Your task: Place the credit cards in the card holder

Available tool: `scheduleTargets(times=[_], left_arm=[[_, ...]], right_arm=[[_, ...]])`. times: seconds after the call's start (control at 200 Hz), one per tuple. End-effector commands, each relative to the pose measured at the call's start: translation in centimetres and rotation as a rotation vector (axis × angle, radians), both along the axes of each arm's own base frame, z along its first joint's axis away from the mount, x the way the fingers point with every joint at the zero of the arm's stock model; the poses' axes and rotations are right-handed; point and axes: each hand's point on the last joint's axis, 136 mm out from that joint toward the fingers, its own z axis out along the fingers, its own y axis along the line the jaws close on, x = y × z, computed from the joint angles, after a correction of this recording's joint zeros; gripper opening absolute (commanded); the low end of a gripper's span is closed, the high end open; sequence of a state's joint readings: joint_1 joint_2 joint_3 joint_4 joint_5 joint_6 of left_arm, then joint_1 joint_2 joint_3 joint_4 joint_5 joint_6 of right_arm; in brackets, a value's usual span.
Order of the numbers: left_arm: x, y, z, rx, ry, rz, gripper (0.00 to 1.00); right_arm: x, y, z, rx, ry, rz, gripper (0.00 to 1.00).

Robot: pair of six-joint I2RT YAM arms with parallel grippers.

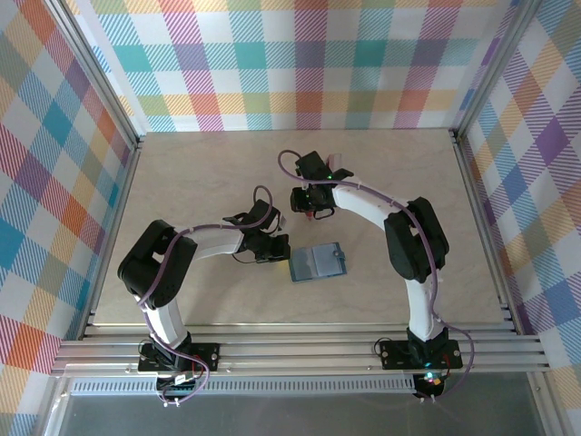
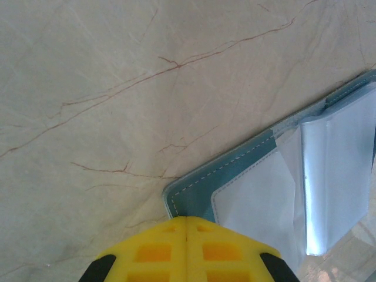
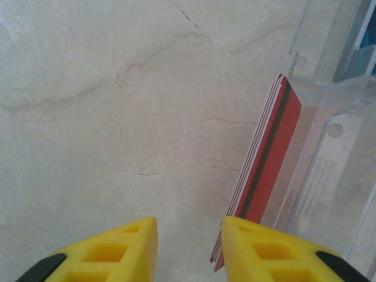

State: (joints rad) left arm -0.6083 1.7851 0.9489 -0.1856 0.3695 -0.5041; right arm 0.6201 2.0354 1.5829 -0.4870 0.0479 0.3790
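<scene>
Checked walls (image 1: 300,64) in bright plaid close round a pale, veined surface (image 1: 182,182), on which the card holder (image 1: 318,262) lies spread open near the middle, its clear sleeves (image 2: 335,176) facing up.

The left hand (image 2: 187,235) has its two yellow fingers pressed together with nothing between them. They sit at the holder's far left corner, right by the stitched teal border. This looks like a pinning pose, meant to stop the soft wallet sliding while a card is pushed in, though actual contact cannot be made out. The left arm is bent at the elbow and reaches in from the left, wrist low over the surface.

The credit cards (image 3: 267,170) stand on edge as a thin red stack, leaning against a clear plastic case (image 3: 335,147) farther back on the surface, well apart from the holder. Propped like that, they offer an edge to pinch. The right hand (image 3: 189,247) has its fingers apart, the right finger alongside the stack's lower end and the left one some way off, so nothing is clamped yet. The right arm arches forward and curls inward, with the hand pointed down at the cards.
</scene>
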Motion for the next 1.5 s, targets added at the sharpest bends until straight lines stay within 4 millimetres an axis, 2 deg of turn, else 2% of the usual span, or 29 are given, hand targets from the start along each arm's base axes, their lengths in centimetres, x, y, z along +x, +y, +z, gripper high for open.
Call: scheduleTargets(times=[0.0, 0.2, 0.45, 0.96, 1.29, 1.495], left_arm=[[-2.3, 1.1, -3.3, 0.089, 0.093, -0.012, 0.01], [-2.3, 1.1, -3.3, 0.089, 0.093, -0.012, 0.01], [-2.3, 1.1, -3.4, 0.09, 0.093, -0.012, 0.01], [-2.3, 1.1, -3.3, 0.088, 0.093, -0.011, 0.01], [-2.3, 1.2, -3.3, 0.091, 0.092, -0.012, 0.01], [-2.3, 1.2, -3.3, 0.091, 0.092, -0.011, 0.01]], right_arm=[[0.1, -0.1, 1.3, 0.013, -0.027, 0.007, 0.35], [0.5, -1.6, 0.3, -0.071, -0.023, -0.041, 0.44], [0.6, -1.0, -1.0, -0.065, 0.009, -0.027, 0.53], [0.5, 0.2, -3.2, -0.052, 0.072, 0.0, 0.52], [0.0, 1.6, -1.5, 0.05, 0.048, 0.052, 0.49], [0.0, 1.5, -1.1, 0.057, 0.04, 0.055, 0.45]])
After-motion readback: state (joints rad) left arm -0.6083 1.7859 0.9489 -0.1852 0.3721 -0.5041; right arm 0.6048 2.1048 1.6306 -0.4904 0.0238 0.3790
